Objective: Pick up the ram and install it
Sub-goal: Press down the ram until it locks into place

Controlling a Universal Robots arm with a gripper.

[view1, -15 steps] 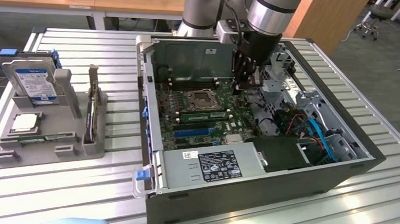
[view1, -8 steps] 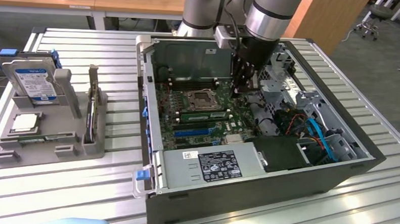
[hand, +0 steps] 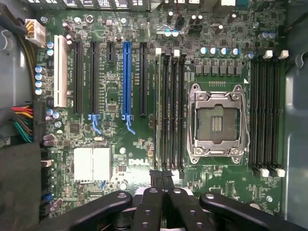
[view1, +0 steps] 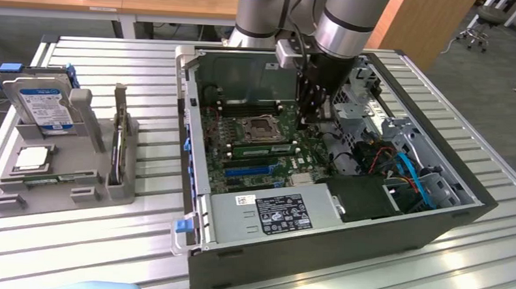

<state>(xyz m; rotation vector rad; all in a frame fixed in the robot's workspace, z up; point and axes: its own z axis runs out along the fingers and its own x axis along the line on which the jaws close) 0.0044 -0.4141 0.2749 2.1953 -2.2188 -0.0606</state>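
Inside the case [view1: 323,252], beside the CPU socket [hand: 217,122]: gripper [hand: 162,176] fully closed, nothing clamped; ram [hand: 157,110] appears slotted (seating stage, judged); even downward pressure is called for.

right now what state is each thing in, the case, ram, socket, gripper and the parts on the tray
computer case: open, side panel off
ram: standing in a slot beside the processor socket, latching unclear
processor socket: empty, no chip in it
gripper: shut, tips at the end of the ram slots
hard drive: upright in the tray
processor chip: lying flat in the tray
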